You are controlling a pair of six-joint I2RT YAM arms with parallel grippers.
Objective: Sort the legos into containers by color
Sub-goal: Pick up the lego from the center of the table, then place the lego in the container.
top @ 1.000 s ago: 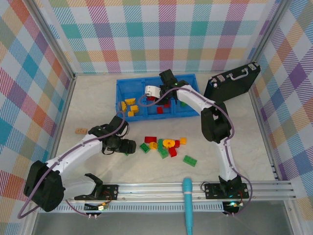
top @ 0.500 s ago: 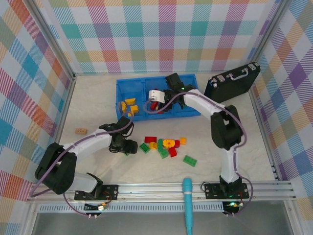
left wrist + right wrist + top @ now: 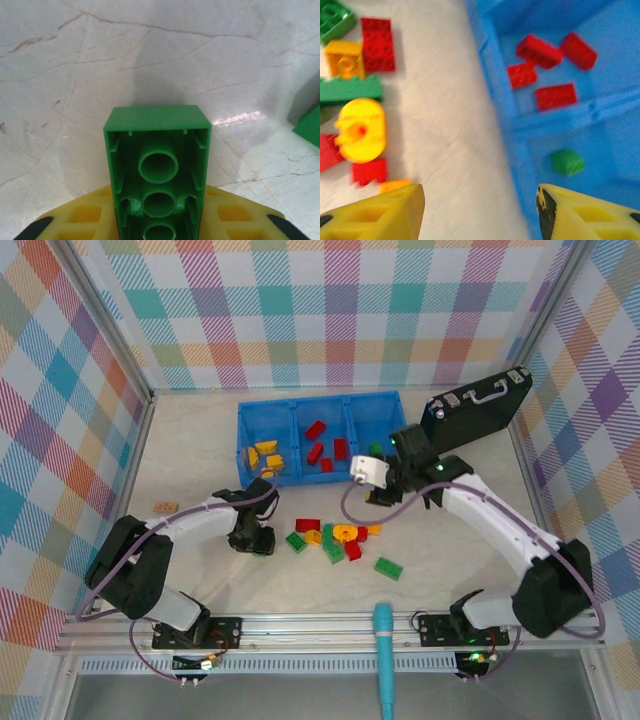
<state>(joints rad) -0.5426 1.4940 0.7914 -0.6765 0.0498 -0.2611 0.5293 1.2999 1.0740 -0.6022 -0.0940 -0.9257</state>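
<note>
My left gripper (image 3: pixel 258 538) is low on the table at the left edge of the loose legos (image 3: pixel 335 535) and is shut on a green brick (image 3: pixel 157 165), whose hollow underside faces the wrist camera between the yellow fingers (image 3: pixel 75 220). My right gripper (image 3: pixel 372 485) hangs open and empty just in front of the blue bin (image 3: pixel 241 430). The wrist view has its jaws (image 3: pixel 480 205) wide apart over bare table beside the bin wall (image 3: pixel 490 80). The containers hold yellow bricks (image 3: pixel 265 455) on the left, red bricks (image 3: pixel 322 445) (image 3: pixel 550 65) in the middle and one green brick (image 3: pixel 376 450) (image 3: pixel 567 162) on the right.
A black hard case (image 3: pixel 475 405) leans at the back right, close to the bin. A small tan block (image 3: pixel 166 507) lies at the left. One green brick (image 3: pixel 388 567) sits apart, front right of the pile. A teal pen-like object (image 3: pixel 383 660) stands on the front rail.
My left gripper has closed on the green brick. My right arm has pulled out of the bin's middle compartment toward the near right, its jaws opening wider.
</note>
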